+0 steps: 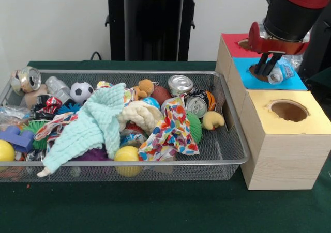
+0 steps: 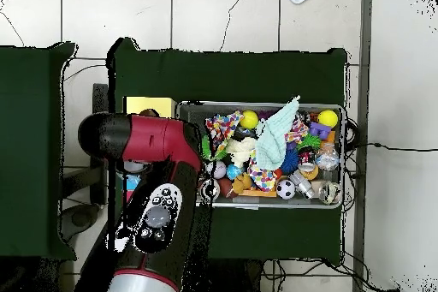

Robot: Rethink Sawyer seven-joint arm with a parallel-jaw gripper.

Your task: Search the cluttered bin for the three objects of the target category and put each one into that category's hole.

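My gripper (image 1: 266,67) hangs over the round hole in the blue-topped box (image 1: 248,81) at the right. It is shut on nothing, beside a crushed clear plastic bottle (image 1: 282,73) that tilts out to the right over the hole's rim. The wire bin (image 1: 227,140) sits left of the boxes, packed with clutter. Among it are a silver can (image 1: 180,83), a second can (image 1: 196,105) and another can (image 1: 28,79) on the far left rim. In the overhead view the arm (image 2: 158,147) covers the gripper and the blue box.
A red-topped box (image 1: 234,46) stands behind the blue one and a yellow-topped box (image 1: 305,123) with an open hole in front. The bin also holds a mint cloth (image 1: 93,124), a patterned cloth (image 1: 170,132), a soccer ball (image 1: 81,92), yellow balls and a rubber duck (image 1: 212,120).
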